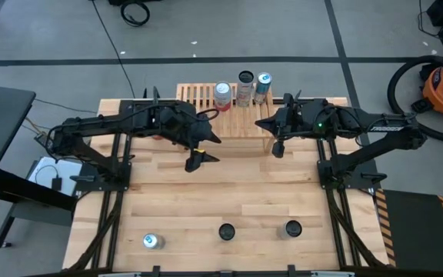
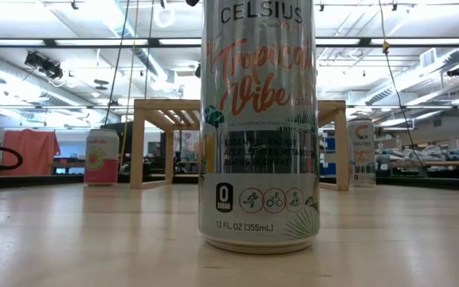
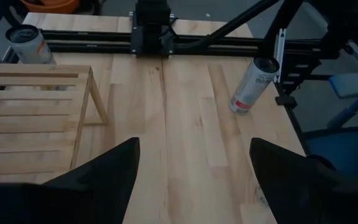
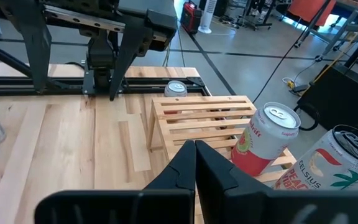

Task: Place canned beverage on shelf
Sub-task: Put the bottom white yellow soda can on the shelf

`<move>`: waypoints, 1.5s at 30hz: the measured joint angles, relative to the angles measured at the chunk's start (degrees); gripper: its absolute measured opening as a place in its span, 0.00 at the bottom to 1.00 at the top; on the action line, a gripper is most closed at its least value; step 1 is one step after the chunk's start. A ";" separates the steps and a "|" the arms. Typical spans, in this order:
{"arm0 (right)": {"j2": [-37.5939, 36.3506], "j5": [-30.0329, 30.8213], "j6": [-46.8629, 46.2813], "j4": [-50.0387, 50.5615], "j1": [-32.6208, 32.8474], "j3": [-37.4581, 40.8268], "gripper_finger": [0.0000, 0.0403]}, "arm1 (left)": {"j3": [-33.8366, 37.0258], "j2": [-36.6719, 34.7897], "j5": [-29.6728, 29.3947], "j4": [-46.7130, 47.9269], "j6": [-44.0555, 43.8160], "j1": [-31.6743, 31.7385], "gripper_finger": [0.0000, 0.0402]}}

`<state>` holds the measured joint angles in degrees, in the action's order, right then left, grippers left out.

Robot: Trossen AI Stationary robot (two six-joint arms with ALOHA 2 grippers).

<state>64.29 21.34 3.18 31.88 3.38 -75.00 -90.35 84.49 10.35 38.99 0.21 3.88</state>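
The light wooden shelf (image 1: 206, 100) stands at the table's far middle; it also shows in the low view (image 2: 158, 108). Three cans (image 1: 245, 85) stand on its far part, and two of them show in the right wrist view (image 4: 266, 140). Three more cans (image 1: 227, 231) stand in a row near the front edge, one of them a Celsius can close to the low camera (image 2: 261, 127). My left gripper (image 1: 212, 127) is open and empty above the bare table in front of the shelf. My right gripper (image 1: 258, 123) is shut and empty at the shelf's right end (image 4: 195, 155).
A pink can (image 2: 102, 157) stands on the table left of the shelf's leg. A white can (image 2: 361, 151) stands right of the shelf and also shows in the left wrist view (image 3: 253, 84). The table's middle (image 1: 229, 185) is bare wood.
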 joint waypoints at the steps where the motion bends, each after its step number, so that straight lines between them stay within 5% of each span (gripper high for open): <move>1: 0.00 0.00 -0.02 -0.02 0.00 0.00 0.02 | 0.00 0.00 0.00 -0.12 0.00 0.00 0.78; 18: 0.00 0.00 -0.01 -0.02 -0.02 0.00 0.02 | 0.00 0.00 -0.03 -5.85 -2.23 -5.56 0.78; 26: 0.00 0.00 -0.02 -0.02 -0.02 0.00 0.02 | 0.00 0.00 -5.95 -7.31 -3.69 -5.66 0.78; 37: 0.00 0.00 -0.01 -0.01 -0.02 0.00 0.02 | 0.00 0.01 -2.98 -6.94 -6.87 -5.98 0.78; 45: 0.00 0.00 -0.02 0.00 -0.02 0.00 0.02 | 0.00 0.01 -5.67 -6.48 -7.04 -11.74 0.78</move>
<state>64.29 21.34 3.16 31.88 3.36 -75.00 -90.35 84.49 4.68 32.51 -6.83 -7.86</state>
